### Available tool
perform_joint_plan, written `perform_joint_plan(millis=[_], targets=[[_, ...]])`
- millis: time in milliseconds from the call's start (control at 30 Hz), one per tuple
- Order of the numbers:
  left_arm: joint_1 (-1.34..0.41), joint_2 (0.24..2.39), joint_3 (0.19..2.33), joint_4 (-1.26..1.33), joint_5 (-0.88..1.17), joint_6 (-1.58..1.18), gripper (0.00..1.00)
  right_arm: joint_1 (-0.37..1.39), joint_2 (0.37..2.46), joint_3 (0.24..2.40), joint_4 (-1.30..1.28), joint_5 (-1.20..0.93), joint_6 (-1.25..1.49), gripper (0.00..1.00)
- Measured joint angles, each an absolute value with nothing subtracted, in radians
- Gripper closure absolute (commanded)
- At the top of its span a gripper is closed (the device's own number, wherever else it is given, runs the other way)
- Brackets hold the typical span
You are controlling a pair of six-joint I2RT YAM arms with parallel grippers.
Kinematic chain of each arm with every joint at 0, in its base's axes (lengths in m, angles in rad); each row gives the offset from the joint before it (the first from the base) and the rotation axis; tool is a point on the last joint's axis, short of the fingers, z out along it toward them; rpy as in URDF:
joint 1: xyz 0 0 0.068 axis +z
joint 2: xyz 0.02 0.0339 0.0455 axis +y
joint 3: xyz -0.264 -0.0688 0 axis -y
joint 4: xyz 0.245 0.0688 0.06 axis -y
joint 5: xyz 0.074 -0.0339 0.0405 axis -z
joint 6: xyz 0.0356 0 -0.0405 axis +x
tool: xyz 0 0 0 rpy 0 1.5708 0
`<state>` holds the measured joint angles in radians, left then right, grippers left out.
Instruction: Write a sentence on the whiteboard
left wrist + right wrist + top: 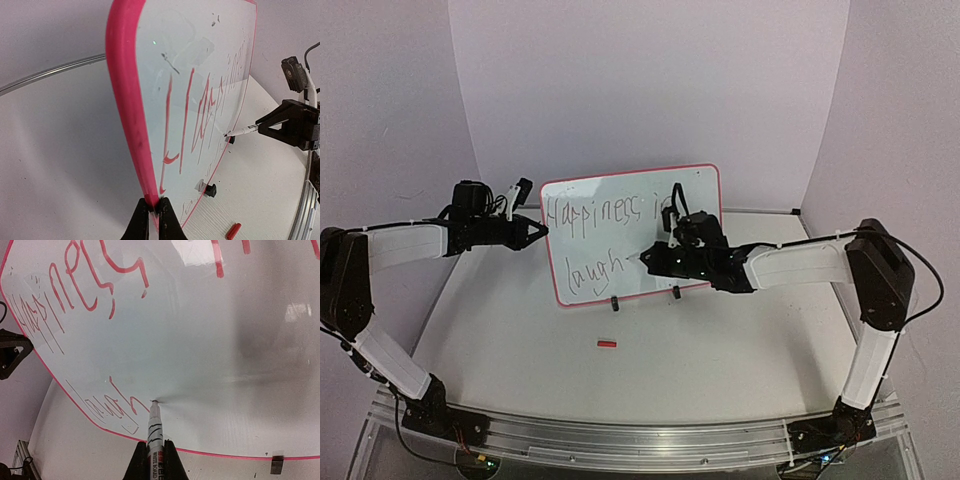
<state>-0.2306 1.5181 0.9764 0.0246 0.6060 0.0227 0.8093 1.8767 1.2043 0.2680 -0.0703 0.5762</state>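
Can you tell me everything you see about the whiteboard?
The whiteboard is a shiny white rectangle with a thin pink-red frame and rounded corners. It stands upright on two small black feet on the table. The sentence on it reads "Happiness in", then "laugh" below, unfinished. The left hand pinches one side edge, and the marker in the right hand touches its face.

The whiteboard (210,350) ahead of the right pincer (154,454) is seen glossy and smooth, its frame (122,100) smooth red plastic, the table (700,360) beneath matt white.
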Motion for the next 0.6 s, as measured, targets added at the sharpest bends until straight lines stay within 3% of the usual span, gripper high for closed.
perform_joint_plan(millis=[600], targets=[[-0.231,1.518,0.976,0.025,0.606,0.023,1.00,0.796,1.806,1.169,0.252,-0.057,0.548,1.00]])
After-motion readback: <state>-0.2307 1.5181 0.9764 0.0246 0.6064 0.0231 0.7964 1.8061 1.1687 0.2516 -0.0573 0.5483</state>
